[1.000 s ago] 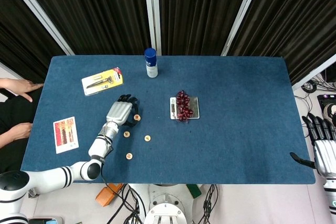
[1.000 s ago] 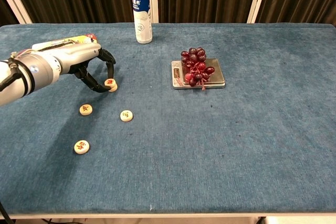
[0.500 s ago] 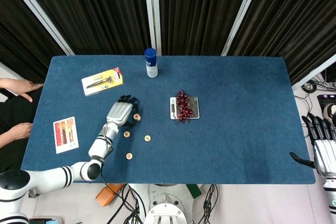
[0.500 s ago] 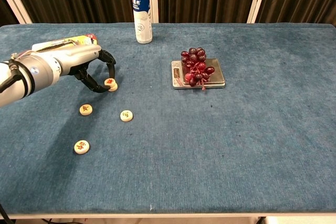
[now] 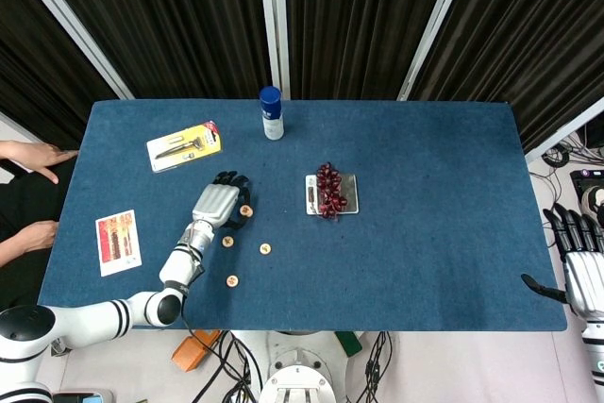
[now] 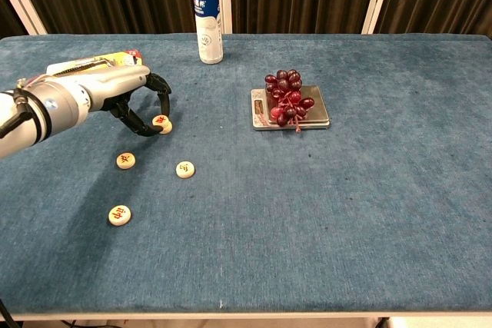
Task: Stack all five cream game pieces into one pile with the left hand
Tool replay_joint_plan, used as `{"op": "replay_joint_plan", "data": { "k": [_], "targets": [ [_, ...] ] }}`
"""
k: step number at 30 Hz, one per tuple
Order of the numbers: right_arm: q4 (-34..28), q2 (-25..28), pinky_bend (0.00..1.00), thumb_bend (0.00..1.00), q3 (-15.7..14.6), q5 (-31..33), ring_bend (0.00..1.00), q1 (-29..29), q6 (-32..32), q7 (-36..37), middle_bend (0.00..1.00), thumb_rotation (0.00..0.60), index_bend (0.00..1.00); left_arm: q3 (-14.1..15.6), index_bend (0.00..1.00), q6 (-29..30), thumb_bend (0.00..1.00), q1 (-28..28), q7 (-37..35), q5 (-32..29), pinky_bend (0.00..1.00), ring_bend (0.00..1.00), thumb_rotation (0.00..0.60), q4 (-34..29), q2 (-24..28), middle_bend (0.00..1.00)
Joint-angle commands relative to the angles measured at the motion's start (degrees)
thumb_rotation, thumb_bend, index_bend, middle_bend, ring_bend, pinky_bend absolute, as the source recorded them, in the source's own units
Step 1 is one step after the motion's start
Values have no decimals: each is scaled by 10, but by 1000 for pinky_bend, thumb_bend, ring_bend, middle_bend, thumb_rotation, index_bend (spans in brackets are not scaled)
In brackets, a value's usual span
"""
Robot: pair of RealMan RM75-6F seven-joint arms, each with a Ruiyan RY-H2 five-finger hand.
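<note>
My left hand [image 6: 132, 99] [image 5: 217, 202] reaches over the left part of the blue table [image 6: 323, 213]. Its thumb and a finger pinch a cream game piece [image 6: 161, 120] [image 5: 245, 209] with a red mark, which seems to lie on top of another cream piece. Three more cream pieces lie singly on the cloth: one [image 6: 125, 160] [image 5: 227, 242] just below the hand, one [image 6: 184, 169] [image 5: 265, 248] to its right, one [image 6: 119, 215] [image 5: 231, 280] nearest the front edge. My right hand [image 5: 578, 266] hangs off the table's right edge, fingers apart and empty.
A blue-capped bottle [image 6: 205, 14] stands at the back. Dark red grapes [image 6: 287, 97] lie on a small scale [image 6: 317, 119] mid-table. A yellow packaged tool [image 5: 184, 145] and a printed card [image 5: 118, 243] lie to the left. A person's hands [image 5: 38, 154] rest at the left edge.
Almost nothing: my left hand has shifted very slightly while staying at the red-marked piece. The loose pieces and my right hand have not moved.
</note>
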Motion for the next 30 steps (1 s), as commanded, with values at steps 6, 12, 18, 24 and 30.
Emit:
{"op": "replay_joint_plan", "data": {
  "k": [6,12,18,24,30],
  "targets": [
    [0,1,29,175,0,0,0,-1,2,0,54,600,0,4,336,3,283,2,1,1,0,0,600,-12,7,96],
    [0,1,28,175,0,-2,0,0,1,0,54,600,0,8,108,32,181,14,6,15,0,0,600,-55,34,45],
    [0,0,28,175,0,-5,0,1,2,1,54,600,0,33,344,77,189,43,9,57,0,0,596,-121,79,46],
    [2,-4,29,175,-1,-9,0,4,-1,0,54,600,0,66,424,97,209,67,19,80,0,0,551,-161,97,46],
    [-3,-2,29,174,-1,-13,0,2,5,-5,54,600,0,79,424,109,221,84,10,95,0,0,552,-155,82,46]
  ]
}}
